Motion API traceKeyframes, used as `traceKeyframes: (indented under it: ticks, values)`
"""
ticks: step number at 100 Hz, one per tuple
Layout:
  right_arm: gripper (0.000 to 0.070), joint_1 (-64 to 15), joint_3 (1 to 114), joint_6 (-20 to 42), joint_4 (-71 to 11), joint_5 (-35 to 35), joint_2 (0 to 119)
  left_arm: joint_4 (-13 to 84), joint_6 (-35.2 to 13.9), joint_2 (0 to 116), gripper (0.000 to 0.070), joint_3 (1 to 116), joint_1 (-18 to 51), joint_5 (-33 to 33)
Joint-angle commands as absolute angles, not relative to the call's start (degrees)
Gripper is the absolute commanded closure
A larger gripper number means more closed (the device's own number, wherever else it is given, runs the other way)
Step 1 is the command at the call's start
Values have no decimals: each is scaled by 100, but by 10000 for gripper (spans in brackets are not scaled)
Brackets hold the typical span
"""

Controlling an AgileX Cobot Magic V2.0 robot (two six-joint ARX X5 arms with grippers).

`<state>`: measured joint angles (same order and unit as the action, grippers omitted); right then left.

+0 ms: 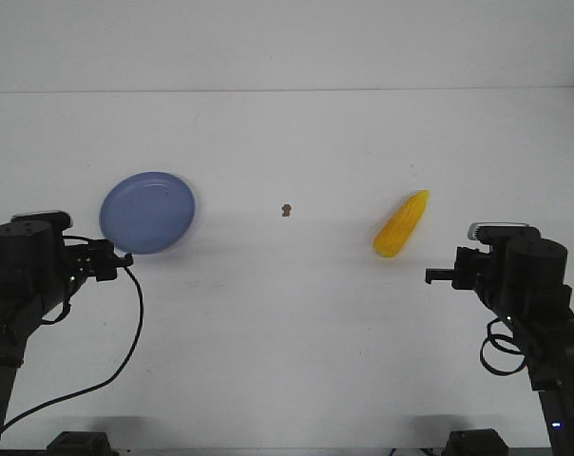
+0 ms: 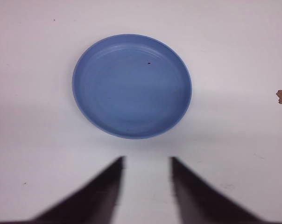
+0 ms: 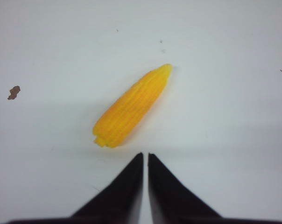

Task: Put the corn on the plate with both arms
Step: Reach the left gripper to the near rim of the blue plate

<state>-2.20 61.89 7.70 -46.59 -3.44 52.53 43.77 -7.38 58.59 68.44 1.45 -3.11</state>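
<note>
The blue plate (image 1: 147, 212) lies empty on the white table at the left; it also shows in the left wrist view (image 2: 131, 86). The yellow-orange corn (image 1: 401, 224) lies on the table at the right, slanted, and shows in the right wrist view (image 3: 133, 105). My left gripper (image 1: 116, 262) (image 2: 147, 161) is open and empty, hovering just short of the plate's near rim. My right gripper (image 1: 437, 276) (image 3: 145, 156) is shut and empty, its tips just short of the corn's thick end.
A small brown speck (image 1: 286, 209) marks the table between plate and corn. A black cable (image 1: 125, 332) loops from the left arm. The table's far edge (image 1: 287, 91) meets a plain wall.
</note>
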Motion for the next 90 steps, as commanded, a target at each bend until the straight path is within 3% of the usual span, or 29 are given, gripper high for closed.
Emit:
traceKeyframes:
  ticks: [1, 4, 10, 15, 41, 68, 90]
  values:
    - [402, -224, 6316, 722, -4635, -362, 5284, 4355, -692, 5889, 271, 6971, 134, -322]
    - [295, -224, 6316, 722, -4635, -362, 5282, 4355, -692, 5889, 272, 6971, 134, -322]
    - [146, -224, 6316, 722, -4633, -362, 5282, 4353, -692, 5889, 272, 6971, 134, -322]
    - [81, -224, 6316, 722, -4630, -360, 5282, 4351, -692, 5889, 272, 6971, 134, -322]
    - [77, -224, 6316, 722, -4595, -338, 5282, 4313, -694, 5902, 195, 6971, 134, -320]
    - [77, -222, 6316, 720, -4591, -292, 5284, 3804, -799, 6276, 195, 6971, 51, -320]
    - [77, -222, 6316, 720, -4587, -292, 5284, 3177, -851, 7323, 195, 7039, -360, -320]
